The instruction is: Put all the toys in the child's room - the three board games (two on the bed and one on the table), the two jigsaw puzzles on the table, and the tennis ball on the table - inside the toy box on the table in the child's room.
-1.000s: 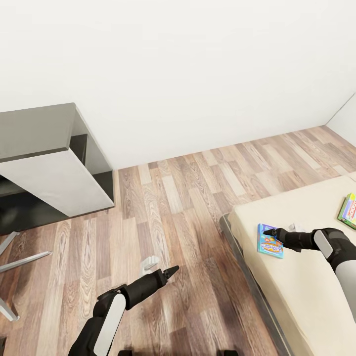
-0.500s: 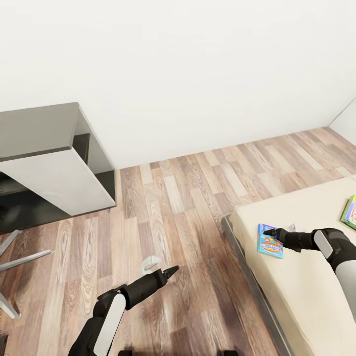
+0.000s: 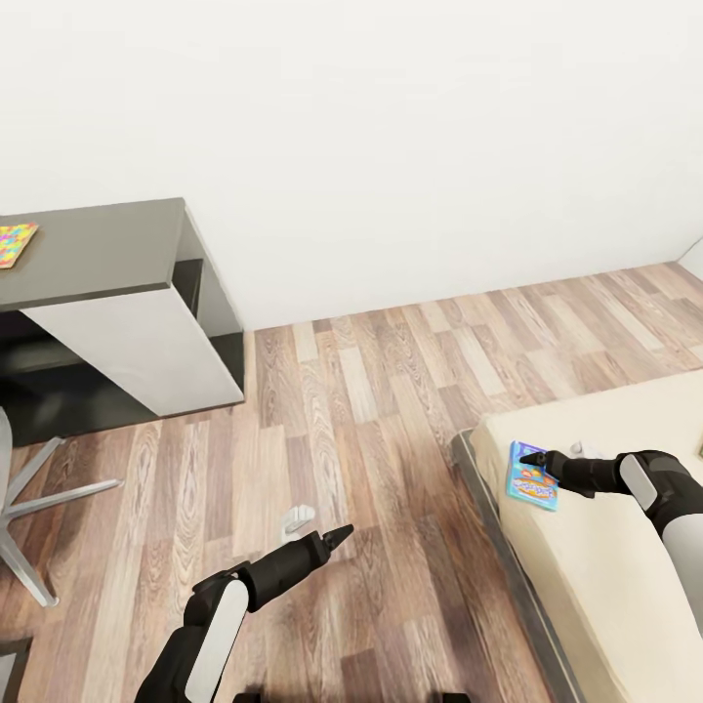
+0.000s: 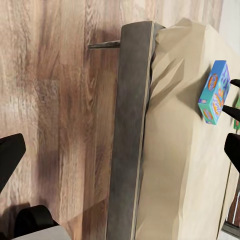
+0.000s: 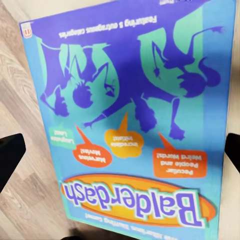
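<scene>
A blue "Balderdash" board game point(image 3: 532, 480) is held in my right gripper point(image 3: 532, 457) just above the beige bed point(image 3: 605, 586), near its foot corner. In the right wrist view the game box point(image 5: 130, 115) spans the gap from one dark fingertip point(image 5: 10, 152) to the other. My left gripper point(image 3: 337, 535) hangs open and empty over the wood floor. The left wrist view looks along the bed point(image 4: 170, 150) to the held game point(image 4: 214, 92). One colourful jigsaw puzzle point(image 3: 15, 242) lies on the table point(image 3: 107, 249) at far left. The toy box and tennis ball are out of view.
A white wall runs behind the table and the bed. Pale chair legs point(image 3: 39, 498) stand on the floor in front of the table. The bed's dark frame point(image 3: 508, 557) edges the open plank floor point(image 3: 371, 391) between table and bed.
The camera has turned left: the table has slid further into view with the jigsaw puzzle, and the bed has shifted right. Both arms hold their pose; the game stays in the right gripper.
</scene>
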Tool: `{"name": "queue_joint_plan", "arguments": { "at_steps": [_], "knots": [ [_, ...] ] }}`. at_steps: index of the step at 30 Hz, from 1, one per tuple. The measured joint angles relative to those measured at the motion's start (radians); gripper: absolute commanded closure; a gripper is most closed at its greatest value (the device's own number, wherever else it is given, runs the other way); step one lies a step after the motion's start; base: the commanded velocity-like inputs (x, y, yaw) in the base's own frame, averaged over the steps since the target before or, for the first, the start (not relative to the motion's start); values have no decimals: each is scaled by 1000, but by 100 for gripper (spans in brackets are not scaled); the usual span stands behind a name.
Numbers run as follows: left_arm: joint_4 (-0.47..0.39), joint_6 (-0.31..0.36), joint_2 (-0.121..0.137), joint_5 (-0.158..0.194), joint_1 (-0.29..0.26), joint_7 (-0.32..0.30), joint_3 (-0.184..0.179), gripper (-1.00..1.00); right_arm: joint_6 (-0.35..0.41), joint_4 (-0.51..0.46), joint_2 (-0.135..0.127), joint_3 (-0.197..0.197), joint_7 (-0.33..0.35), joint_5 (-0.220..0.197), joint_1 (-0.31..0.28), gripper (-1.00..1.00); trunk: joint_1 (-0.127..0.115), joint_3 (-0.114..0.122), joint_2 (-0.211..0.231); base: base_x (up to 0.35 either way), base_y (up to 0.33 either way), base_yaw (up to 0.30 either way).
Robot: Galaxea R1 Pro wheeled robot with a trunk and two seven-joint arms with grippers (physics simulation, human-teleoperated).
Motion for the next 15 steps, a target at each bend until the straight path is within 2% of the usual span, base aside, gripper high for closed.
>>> {"name": "queue_joint_plan", "arguments": {
  "at_steps": [15],
  "knots": [
    [0, 0, 0, 0, 0, 0, 0, -100, 0, 0, 1, 0, 0, -1, 0, -100, 0, 0, 0, 0, 0, 16]
  ]
}}
